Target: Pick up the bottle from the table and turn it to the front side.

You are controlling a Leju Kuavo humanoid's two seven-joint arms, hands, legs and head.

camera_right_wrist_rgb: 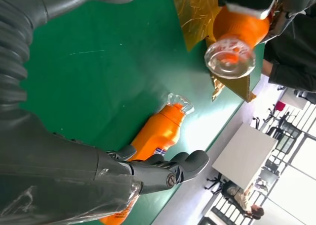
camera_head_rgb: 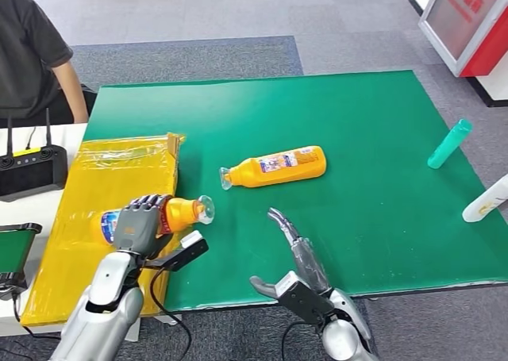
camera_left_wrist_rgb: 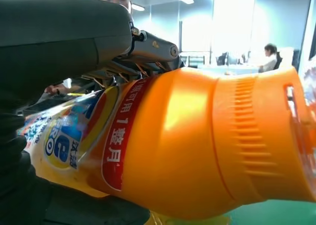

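A green desk (camera_head_rgb: 359, 115) filled the head view. The robot's left hand (camera_head_rgb: 139, 224), at about eight o'clock in that view, gripped an orange bottle (camera_head_rgb: 179, 213), its fingers (camera_head_rgb: 150, 205) clamped round the labelled body. The bottle was held on its side above the edge of a yellow-wrapped box (camera_head_rgb: 113, 178), its clear cap (camera_head_rgb: 205, 209) pointing toward three o'clock. From the left wrist view the same bottle (camera_left_wrist_rgb: 178, 141) showed a blue and yellow label with a red band of white characters.

A second orange bottle (camera_head_rgb: 279, 167) lay on its side near the desk's centre, clear cap toward nine o'clock, well apart from both hands. The right hand (camera_head_rgb: 296, 258), at about six o'clock, hovered over the near desk edge holding nothing, its fingers (camera_head_rgb: 282, 222) apart and stretched toward the lying bottle.

At three o'clock lay a teal bottle (camera_head_rgb: 449, 144) and, near the edge, a white bottle (camera_head_rgb: 486, 200). A person in a dark shirt (camera_head_rgb: 30, 44) sat at ten o'clock behind a black controller (camera_head_rgb: 30, 169).
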